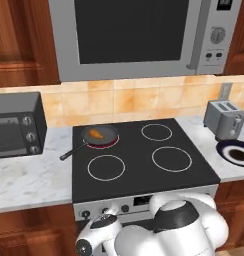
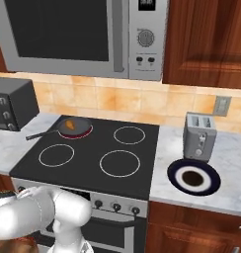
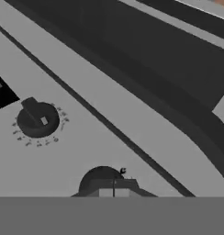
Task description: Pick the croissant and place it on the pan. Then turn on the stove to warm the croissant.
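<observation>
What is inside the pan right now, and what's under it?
The croissant lies in the pan. Under the pan on the stove, a red glow shows around the rear-left burner; the ring itself is covered by the pan.

A grey microwave (image 1: 139, 37) is hanging above the tiled backsplash. A dark toaster oven (image 1: 16, 125) is sitting on the marble counter (image 1: 29, 175) at the left. At the right, a silver toaster (image 2: 200, 136) with 2 slots is standing just behind a dark-blue-rimmed plate (image 2: 193, 178).
</observation>
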Motion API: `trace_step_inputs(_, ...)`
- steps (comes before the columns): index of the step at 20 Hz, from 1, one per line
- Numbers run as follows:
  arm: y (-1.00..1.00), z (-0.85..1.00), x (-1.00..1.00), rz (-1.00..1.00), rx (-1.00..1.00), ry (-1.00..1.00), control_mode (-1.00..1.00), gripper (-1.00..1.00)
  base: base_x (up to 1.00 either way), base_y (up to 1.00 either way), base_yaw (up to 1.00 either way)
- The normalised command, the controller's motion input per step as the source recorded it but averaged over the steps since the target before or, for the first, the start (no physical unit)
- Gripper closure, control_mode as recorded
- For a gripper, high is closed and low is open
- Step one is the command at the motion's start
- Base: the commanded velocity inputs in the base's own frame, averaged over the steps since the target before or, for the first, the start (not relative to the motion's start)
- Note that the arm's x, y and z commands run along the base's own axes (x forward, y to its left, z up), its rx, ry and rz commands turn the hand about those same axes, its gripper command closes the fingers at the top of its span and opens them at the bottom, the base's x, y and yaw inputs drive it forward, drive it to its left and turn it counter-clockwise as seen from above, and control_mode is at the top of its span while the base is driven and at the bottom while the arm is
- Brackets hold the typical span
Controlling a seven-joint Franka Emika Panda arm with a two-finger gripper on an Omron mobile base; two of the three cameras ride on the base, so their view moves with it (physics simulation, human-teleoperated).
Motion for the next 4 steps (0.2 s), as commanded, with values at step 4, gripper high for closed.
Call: trace_step_inputs(4, -1.00, 0.04, 0.36, 0.00, -0.55, 0.54, -1.00, 1.00, 0.00, 0.00, 0.00)
